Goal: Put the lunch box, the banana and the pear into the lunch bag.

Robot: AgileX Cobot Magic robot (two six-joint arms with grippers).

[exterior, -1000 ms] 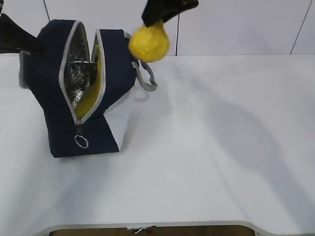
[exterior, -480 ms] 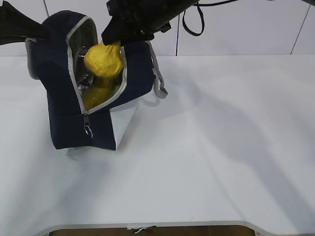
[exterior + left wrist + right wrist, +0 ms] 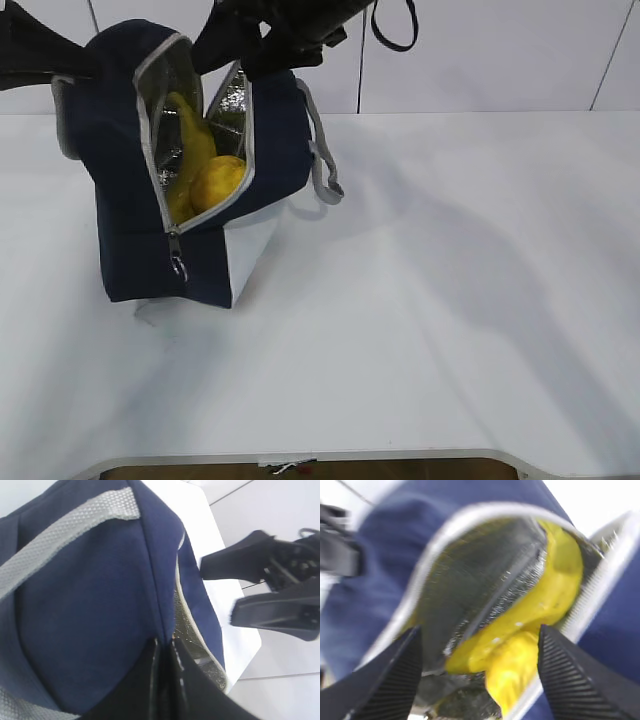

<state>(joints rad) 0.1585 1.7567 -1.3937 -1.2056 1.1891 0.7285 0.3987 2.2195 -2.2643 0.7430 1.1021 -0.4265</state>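
The right gripper [image 3: 477, 675] has its fingers [image 3: 570, 675] spread wide and empty above the open mouth of the lunch bag [image 3: 120, 190], touching nothing. The left gripper [image 3: 162, 680] has its fingers pressed together, pinching the top fabric edge of the bag beside the zipper. Inside the silver lining the pear [image 3: 218, 183] lies low near the front, against the banana [image 3: 190, 140], whose long axis stands nearly upright with one end pointing up.

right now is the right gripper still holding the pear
No, the pear lies inside the lunch bag beside the banana, and the right gripper stands open above it.
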